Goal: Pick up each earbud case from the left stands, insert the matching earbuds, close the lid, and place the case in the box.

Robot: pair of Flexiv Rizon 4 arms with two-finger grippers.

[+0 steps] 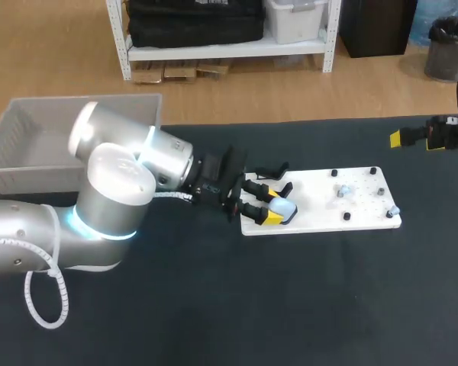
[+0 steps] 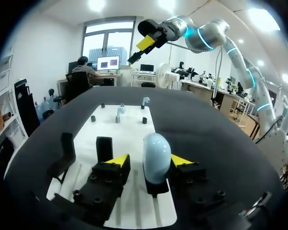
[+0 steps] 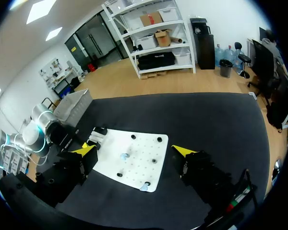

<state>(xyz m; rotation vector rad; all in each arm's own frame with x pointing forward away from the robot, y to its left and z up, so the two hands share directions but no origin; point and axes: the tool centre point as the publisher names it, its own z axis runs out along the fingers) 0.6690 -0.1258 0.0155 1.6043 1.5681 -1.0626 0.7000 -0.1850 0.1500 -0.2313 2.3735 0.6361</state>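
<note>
pale-blue earbud case [image 2: 157, 157] stands upright on a black stand [image 2: 156, 186] at the left end of the white board [image 1: 320, 200], long axis vertical. left gripper [image 2: 145, 162] straddles it with fingers spread. the case sits close to one yellow tip, with a clear gap to the other, so it is not pinched; reads as open. left arm [image 1: 114, 191] comes in low and near level from the desk's left side, wrist pointing along the board's length; by far the nearer arm. judgement: the next move needs the fingers closed across the case's short width, then a straight lift off the stand. right gripper [image 3: 135, 150] hangs high over the desk's far right edge, fingers wide, holding nothing, well apart from the case. earbuds [image 2: 121, 110] sit at the board's right end. grey box [image 1: 61, 141] at the desk's far left corner.
</note>
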